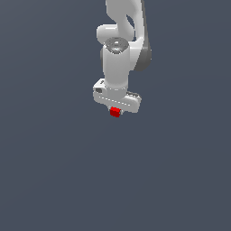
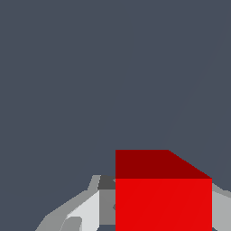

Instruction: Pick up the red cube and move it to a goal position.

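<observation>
The red cube point(image 1: 115, 112) is small and bright red, tucked just under the white hand of the arm in the exterior view. My gripper point(image 1: 115, 111) is shut on the red cube, with the fingers mostly hidden behind the hand body. In the wrist view the red cube point(image 2: 163, 198) fills the space between two grey fingers point(image 2: 76, 212), one on each side of it. No goal marker shows in either view.
The white arm point(image 1: 118, 54) comes down from the top of the exterior view. Around it lies only a plain dark grey-blue surface point(image 1: 54, 171).
</observation>
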Robot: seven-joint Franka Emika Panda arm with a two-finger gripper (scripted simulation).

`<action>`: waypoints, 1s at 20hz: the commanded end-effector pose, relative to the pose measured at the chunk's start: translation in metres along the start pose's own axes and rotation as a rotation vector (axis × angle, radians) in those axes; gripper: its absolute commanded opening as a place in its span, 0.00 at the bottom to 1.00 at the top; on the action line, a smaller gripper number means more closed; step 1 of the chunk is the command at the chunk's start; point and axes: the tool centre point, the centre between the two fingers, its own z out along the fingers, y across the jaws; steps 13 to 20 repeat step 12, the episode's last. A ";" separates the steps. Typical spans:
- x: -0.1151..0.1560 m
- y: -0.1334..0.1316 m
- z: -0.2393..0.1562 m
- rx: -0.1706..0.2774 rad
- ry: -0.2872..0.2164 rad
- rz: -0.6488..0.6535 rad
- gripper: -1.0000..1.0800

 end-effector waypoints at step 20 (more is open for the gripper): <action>-0.020 -0.020 -0.054 -0.001 0.000 0.001 0.00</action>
